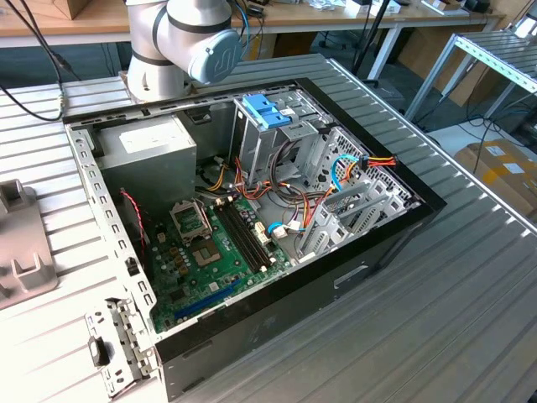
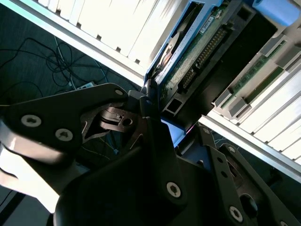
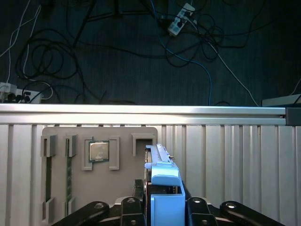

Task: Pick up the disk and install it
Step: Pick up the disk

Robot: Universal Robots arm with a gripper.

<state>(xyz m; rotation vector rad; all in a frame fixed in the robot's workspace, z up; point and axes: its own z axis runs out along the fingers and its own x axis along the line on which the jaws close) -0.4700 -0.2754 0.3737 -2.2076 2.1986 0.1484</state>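
gripper [image 3: 165, 207] is clamped on the disk [image 3: 162, 172], holding it on edge by its blue rails over the grey parts tray [image 3: 124, 153] on the tabletop [image 3: 235, 155]. Judging by the build: stiff, fairly heavy, shock-sensitive, with a bare circuit board [image 2: 186, 63] on one face, so grip the rails, not the board. No writing legible on it.

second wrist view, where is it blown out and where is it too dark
In the second wrist view the slatted table is washed out white, while the gripper holding the disk sits in deep shadow; in the first wrist view the floor is dim; the exterior view is evenly lit.
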